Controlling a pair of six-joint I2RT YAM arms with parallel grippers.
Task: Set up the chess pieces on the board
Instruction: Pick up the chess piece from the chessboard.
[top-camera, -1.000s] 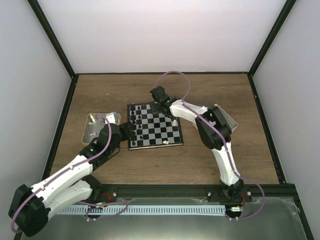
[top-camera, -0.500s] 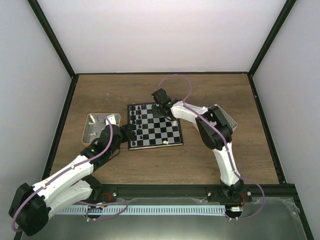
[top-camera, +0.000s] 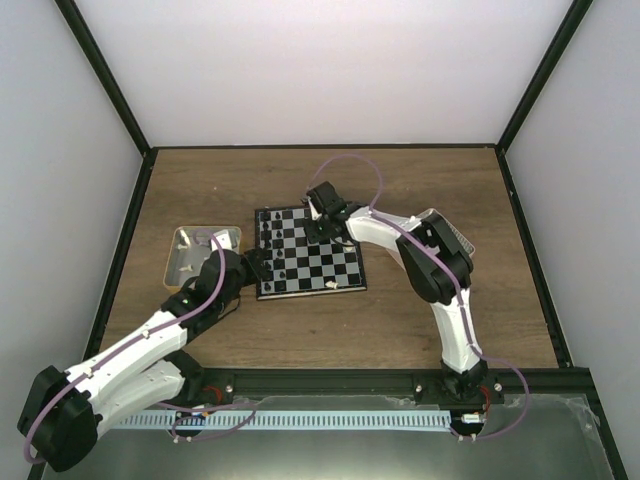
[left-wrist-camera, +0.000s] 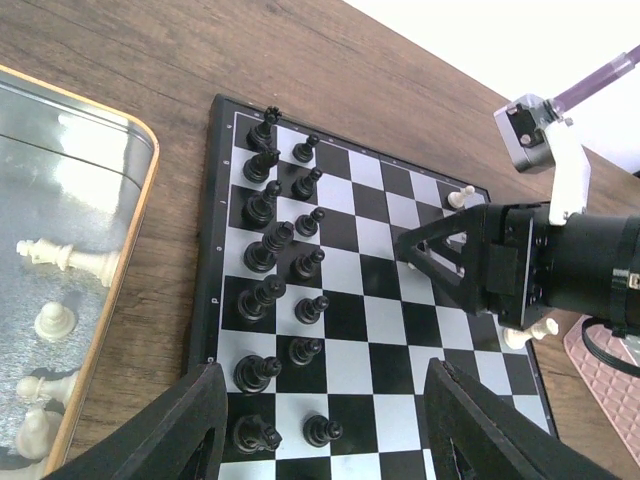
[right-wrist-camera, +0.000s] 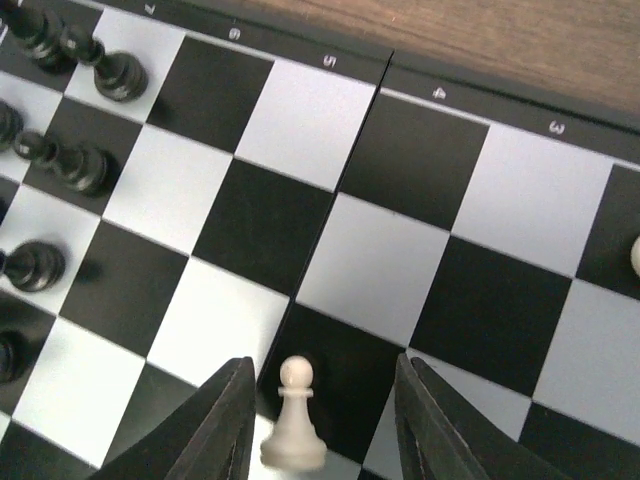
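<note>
So the chessboard (top-camera: 308, 250) sits flat around the middle of the wooden desk (top-camera: 300, 330), with a shiny metal tray (top-camera: 190, 255) just off its left edge and a pink tray (left-wrist-camera: 610, 380) off to the right, mostly behind the right arm. The black pieces (left-wrist-camera: 262, 250) are lined up in two neat rows along the board's left side, big ones on the outer row and pawns just inside. The rest of the squares are mostly bare, apart from a couple of white men near the right side (left-wrist-camera: 460, 197). The right hand (right-wrist-camera: 322, 362) is down low over the far part of the board with its fingers spread wider than a square. A white pawn (right-wrist-camera: 290, 425) lies on its side on a dark square between them, a bit closer to the finger on the left of that view. The fingers aren't closed on it, so the pawn looks like it's just lying there on its own. The left hand (left-wrist-camera: 325, 370) hangs over the near left part of the board, spread wide with nothing in it, pointing across the black rows. Several more white pieces (left-wrist-camera: 60, 258) are lying in the metal tray, including a king-looking one on its side.
</note>
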